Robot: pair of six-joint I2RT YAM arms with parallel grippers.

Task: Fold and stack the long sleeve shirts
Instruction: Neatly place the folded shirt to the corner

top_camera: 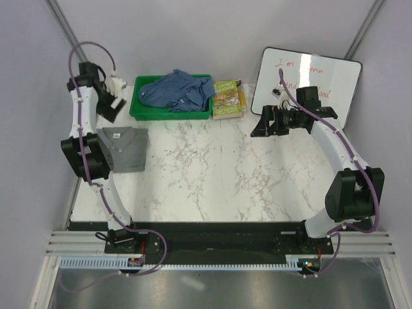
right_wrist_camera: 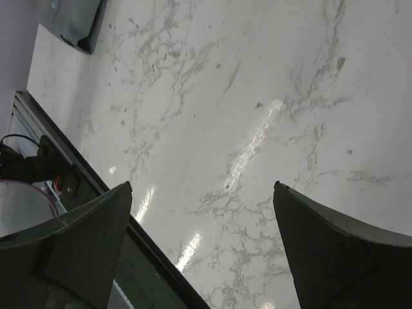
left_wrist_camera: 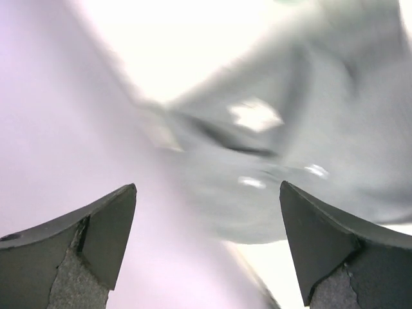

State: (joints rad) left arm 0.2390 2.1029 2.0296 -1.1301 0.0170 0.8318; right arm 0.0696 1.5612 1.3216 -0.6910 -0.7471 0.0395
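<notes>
Find blue check shirt (top_camera: pixel 177 90) bunched in green tray (top_camera: pixel 138 107) at back of worktop (top_camera: pixel 212 174), grey shirt (top_camera: pixel 127 148) folded flat at left edge. Expect limp, light cloth, likely to sag; pinch at collar or shoulder fold. Note left gripper (left_wrist_camera: pixel 207 193) and right gripper (right_wrist_camera: pixel 203 190) gaping wide, holding nothing, clear of both shirts.

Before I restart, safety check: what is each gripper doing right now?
Left black two-finger gripper: open, holding nothing.
Right black two-finger gripper: open, holding nothing.
</notes>
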